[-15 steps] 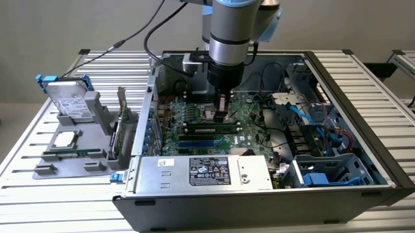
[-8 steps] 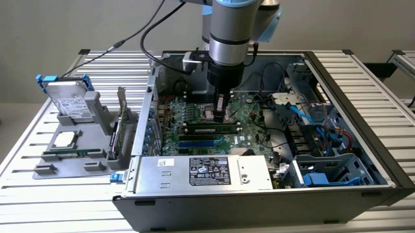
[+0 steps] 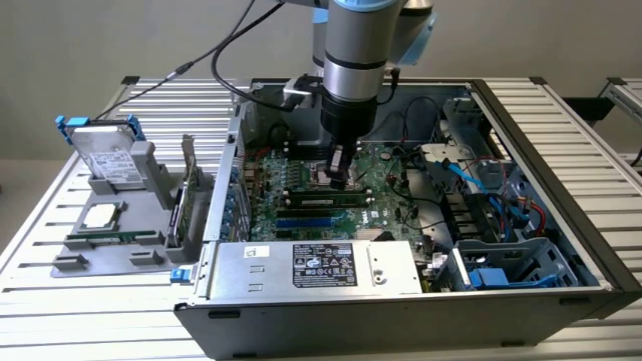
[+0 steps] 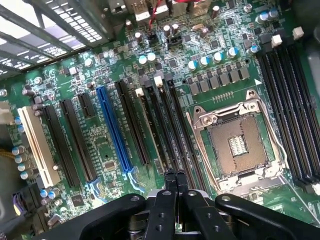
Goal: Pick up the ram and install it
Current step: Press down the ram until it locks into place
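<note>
The ram (image 3: 323, 200), a narrow green stick with black chips, sits lengthwise in a memory slot on the motherboard (image 3: 301, 180) inside the open computer case. My gripper (image 3: 339, 183) hangs straight down over the ram's far side, jaws shut with nothing between them, its tips right at the stick; whether they touch it I cannot tell. In the wrist view the shut gripper (image 4: 175, 175) points at the long black memory slots (image 4: 172, 130) beside the open processor socket (image 4: 237, 145).
The power supply (image 3: 316, 267) fills the case's front, with cables and a drive cage (image 3: 501, 263) at the exterior view's right. Left of the case, a grey holder (image 3: 110, 248) carries a hard drive (image 3: 105, 154), a processor chip (image 3: 101, 216), a green stick (image 3: 110, 237) and an upright card (image 3: 186, 195).
</note>
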